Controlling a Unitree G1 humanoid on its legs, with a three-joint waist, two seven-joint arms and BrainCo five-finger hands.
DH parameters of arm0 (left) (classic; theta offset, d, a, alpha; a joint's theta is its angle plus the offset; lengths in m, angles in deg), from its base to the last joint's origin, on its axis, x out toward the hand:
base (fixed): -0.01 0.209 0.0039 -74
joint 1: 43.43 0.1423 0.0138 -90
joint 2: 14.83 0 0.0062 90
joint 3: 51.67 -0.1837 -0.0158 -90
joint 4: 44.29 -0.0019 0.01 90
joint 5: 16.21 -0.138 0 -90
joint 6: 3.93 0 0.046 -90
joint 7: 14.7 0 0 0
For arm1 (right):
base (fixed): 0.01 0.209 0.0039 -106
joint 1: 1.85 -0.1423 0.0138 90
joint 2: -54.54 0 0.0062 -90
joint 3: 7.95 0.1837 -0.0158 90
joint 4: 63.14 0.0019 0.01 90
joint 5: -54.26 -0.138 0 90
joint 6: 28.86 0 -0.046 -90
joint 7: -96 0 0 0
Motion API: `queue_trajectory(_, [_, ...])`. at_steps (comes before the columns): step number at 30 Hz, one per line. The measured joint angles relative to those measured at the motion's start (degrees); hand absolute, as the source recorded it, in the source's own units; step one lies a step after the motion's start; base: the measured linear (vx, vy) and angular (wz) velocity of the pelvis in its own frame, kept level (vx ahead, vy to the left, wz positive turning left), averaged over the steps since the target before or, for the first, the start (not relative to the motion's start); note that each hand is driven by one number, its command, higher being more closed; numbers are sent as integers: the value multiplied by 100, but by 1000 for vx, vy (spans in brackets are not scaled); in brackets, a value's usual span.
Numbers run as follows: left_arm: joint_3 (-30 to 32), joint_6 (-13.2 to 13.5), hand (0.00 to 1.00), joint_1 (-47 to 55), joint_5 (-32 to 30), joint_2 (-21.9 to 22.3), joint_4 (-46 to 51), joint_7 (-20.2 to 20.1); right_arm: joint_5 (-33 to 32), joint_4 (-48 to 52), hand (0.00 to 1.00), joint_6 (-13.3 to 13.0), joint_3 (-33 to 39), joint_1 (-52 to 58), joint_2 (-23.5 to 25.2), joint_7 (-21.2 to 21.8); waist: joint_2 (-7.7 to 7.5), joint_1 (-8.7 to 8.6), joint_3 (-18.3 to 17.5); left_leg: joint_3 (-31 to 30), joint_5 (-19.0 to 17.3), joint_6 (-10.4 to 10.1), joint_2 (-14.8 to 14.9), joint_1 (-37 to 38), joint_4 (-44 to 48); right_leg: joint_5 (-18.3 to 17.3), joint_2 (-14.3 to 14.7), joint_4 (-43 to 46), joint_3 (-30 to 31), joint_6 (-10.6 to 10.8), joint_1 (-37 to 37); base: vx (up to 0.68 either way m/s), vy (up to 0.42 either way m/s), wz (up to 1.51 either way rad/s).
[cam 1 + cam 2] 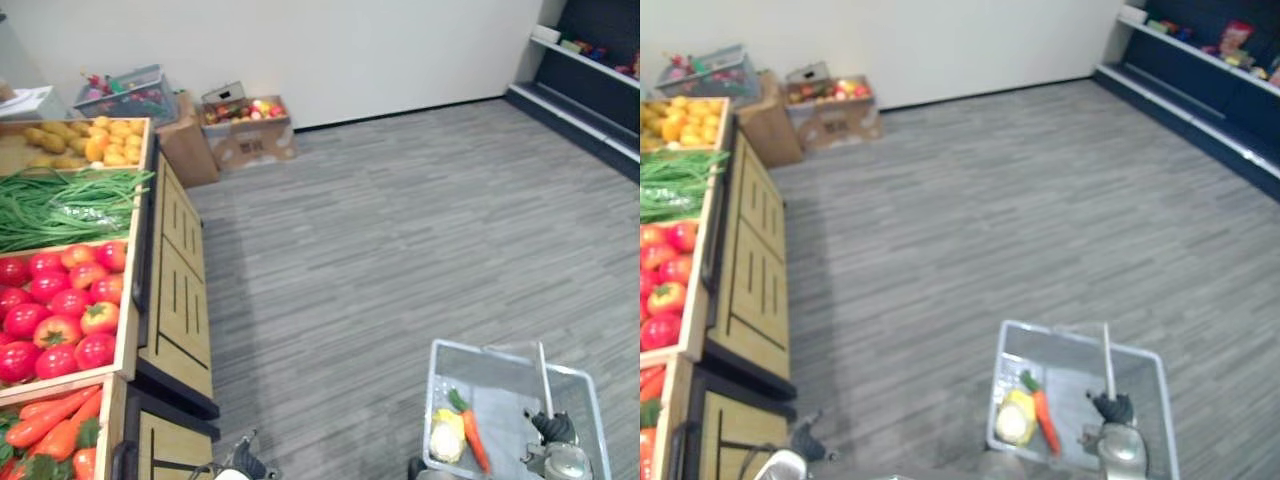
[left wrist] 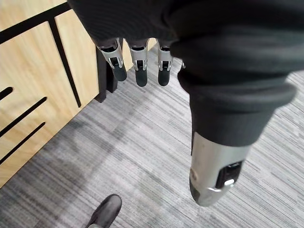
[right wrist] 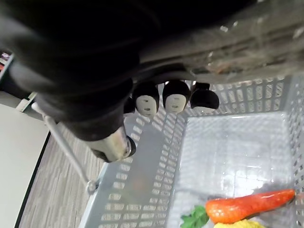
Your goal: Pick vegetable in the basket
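- Standing along the robot's left, the stand (image 1: 175, 300) has open-topped crates, so the beans (image 1: 60, 205), tomatoes (image 1: 60, 310) and carrots (image 1: 50, 420) can be taken from above.
- The basket (image 1: 1080, 335) hangs over the floor (image 1: 380, 250) at the robot's lower right, well apart from the stand, mouth up to take whatever is dropped in.
- The right hand (image 3: 175, 96) is clenched round the handle (image 1: 541, 375) and carries the basket's weight.
- The left hand (image 2: 140, 71) hangs near the stand's wooden side, fingers straight and holding nothing. It is probably the one meant for picking.
- A carrot (image 1: 474, 435) and a pale yellow vegetable (image 1: 447, 437) lie side by side on the basket's bottom, so part of the task looks done.
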Motion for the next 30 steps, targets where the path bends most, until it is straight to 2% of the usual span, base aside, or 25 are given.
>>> queue_trajectory(4, [298,-202,0,209,-2,204,-146,23,-5,-198,100,8,168,108,134,-2,100,15,-67,-120,17,1,47,58,-48,149,64,-375,-174,12,299,96,-32,16])
queue_trajectory(9, [730,-321,0,344,73,395,-287,100,-138,-644,100,-4,371,116,333,-6,96,28,-140,-136,8,-46,97,208,-190,214,140,-632,-269,-12,546,92,-28,4])
queue_trajectory(17, [1424,-446,0,299,638,719,-351,343,-969,-1480,100,-43,957,160,666,-16,78,66,-193,-269,-13,-79,80,304,-210,217,122,-747,-476,-5,772,40,-12,10])
queue_trajectory(20, [1512,-443,0,296,683,807,-418,355,-1203,-1728,100,-90,1150,141,725,-16,67,154,-200,-282,-7,-71,73,301,-240,217,120,-769,-486,-6,760,-23,-8,1])
queue_trajectory(30, [1489,-420,0,300,1078,812,-647,476,-1237,-2091,100,-116,1269,78,777,-22,52,152,-300,-333,55,-71,71,312,-389,218,145,-913,-585,-4,794,14,-10,2])
